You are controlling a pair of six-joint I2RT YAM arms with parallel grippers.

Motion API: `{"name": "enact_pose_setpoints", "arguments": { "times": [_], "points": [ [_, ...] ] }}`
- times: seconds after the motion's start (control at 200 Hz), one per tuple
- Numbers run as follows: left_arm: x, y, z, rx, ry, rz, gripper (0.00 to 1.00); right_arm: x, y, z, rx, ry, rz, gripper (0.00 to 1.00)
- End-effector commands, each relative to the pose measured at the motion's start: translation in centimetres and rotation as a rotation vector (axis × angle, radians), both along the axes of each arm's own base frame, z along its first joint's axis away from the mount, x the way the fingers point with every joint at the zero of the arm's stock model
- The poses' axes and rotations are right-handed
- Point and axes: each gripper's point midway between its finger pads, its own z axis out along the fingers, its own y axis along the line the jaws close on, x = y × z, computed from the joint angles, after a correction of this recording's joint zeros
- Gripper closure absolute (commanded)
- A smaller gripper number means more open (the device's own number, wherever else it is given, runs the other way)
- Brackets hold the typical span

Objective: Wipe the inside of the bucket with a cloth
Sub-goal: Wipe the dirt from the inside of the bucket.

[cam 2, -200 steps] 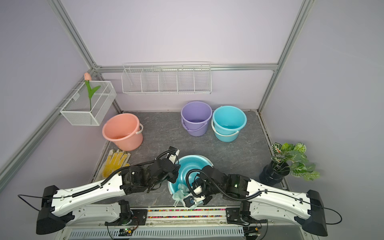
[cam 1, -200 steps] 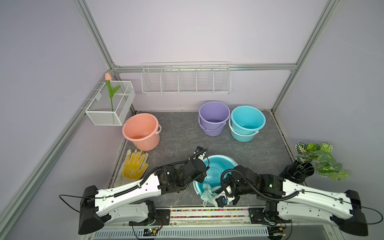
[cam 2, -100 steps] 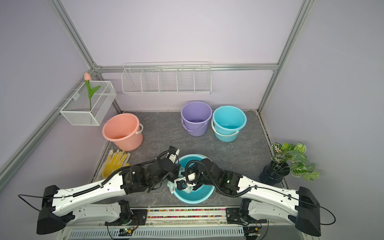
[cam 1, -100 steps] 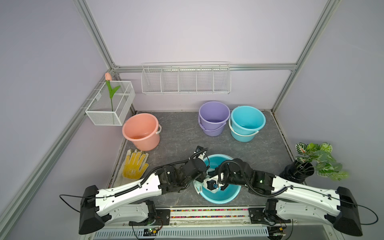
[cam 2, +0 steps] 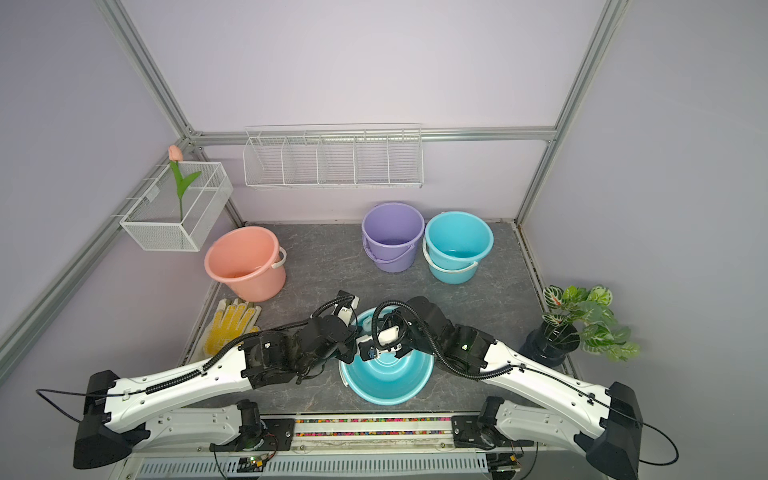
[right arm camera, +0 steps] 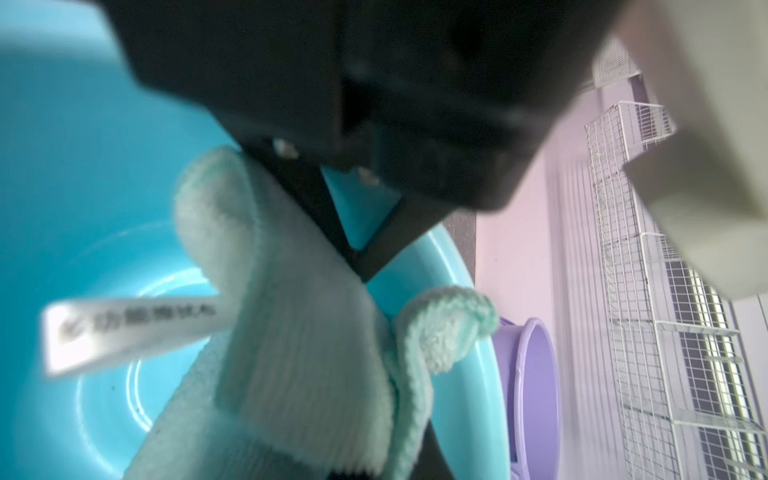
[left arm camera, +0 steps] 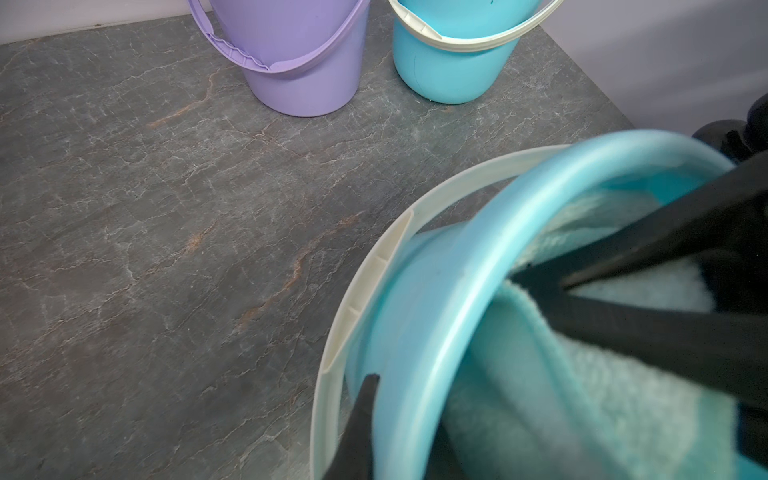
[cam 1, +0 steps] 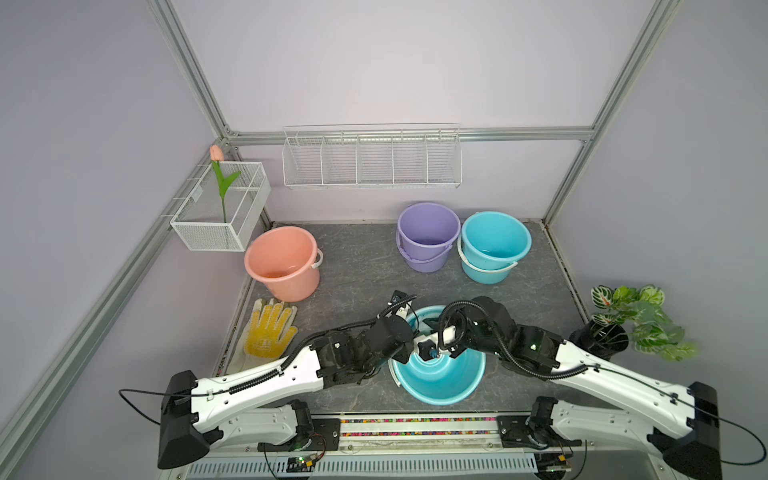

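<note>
The teal plastic bucket (cam 1: 451, 376) is smooth, glossy and round-walled, with a cream bail handle (left arm camera: 347, 316) lying against its outer wall. It sits at the near middle of the grey stone-look table (cam 1: 357, 266) and looks tipped. A second ago the right arm hung past its near rim; now that arm reaches in over the bucket's mouth. The pale mint-green cloth (right arm camera: 299, 353), a soft, nubbly microfibre towel bunched into thick folds, dangled outside the near rim then and now hangs from the right gripper inside, just within the left rim, so wiping seems about to begin. The right gripper (right arm camera: 359, 266) has its black fingers pinched together on the cloth. The left gripper (left arm camera: 399, 436) stays clamped across the bucket's left rim, steadying it. The cloth's small white printed label (right arm camera: 133, 328) sticks out flat above the bucket floor.
</note>
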Motion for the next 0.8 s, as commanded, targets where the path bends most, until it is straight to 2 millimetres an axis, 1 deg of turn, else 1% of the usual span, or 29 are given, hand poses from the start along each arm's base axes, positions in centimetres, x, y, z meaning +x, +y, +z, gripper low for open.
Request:
{"name": "enact_pose_setpoints", "arguments": {
  "times": [0.0, 0.045, 0.11, 0.25, 0.36, 0.43, 0.455, 0.59, 0.675, 0.795],
  "points": [
    [0.3, -0.8, 1.8, -0.064, -0.014, 0.013, 1.0, 0.4, -3.4, 0.7, -0.117, -0.061, -0.067, 0.93],
    [0.4, -0.7, 1.9, -0.065, -0.015, 0.015, 1.0, 0.2, -4.4, 0.6, -0.155, -0.062, -0.077, 0.93],
    [0.4, -0.7, 1.9, -0.064, -0.015, 0.015, 1.0, -0.2, -5.9, -0.1, -0.228, -0.058, -0.084, 0.93],
    [0.4, -0.7, 1.9, -0.064, -0.016, 0.016, 1.0, -1.7, -8.7, -1.1, -0.342, -0.016, -0.076, 0.93],
    [0.4, -0.7, 1.9, -0.063, -0.018, 0.017, 1.0, -3.5, -10.0, -1.5, -0.373, 0.049, -0.04, 0.93],
    [0.4, -0.7, 2.0, -0.063, -0.019, 0.018, 1.0, -4.8, -10.3, -1.6, -0.367, 0.101, -0.015, 0.93],
    [0.5, -0.7, 2.0, -0.064, -0.019, 0.019, 1.0, -5.6, -10.9, -2.1, -0.385, 0.137, -0.002, 0.93],
    [0.5, -0.7, 2.1, -0.065, -0.021, 0.019, 1.0, -8.7, -11.0, -2.4, -0.336, 0.283, 0.067, 0.93],
    [0.5, -0.8, 2.2, -0.065, -0.021, 0.019, 1.0, -10.5, -10.4, -2.6, -0.282, 0.379, 0.107, 0.93],
    [0.5, -0.8, 2.3, -0.07, -0.02, 0.024, 1.0, -11.9, -9.1, -2.8, -0.181, 0.491, 0.128, 0.93]
  ]
}}
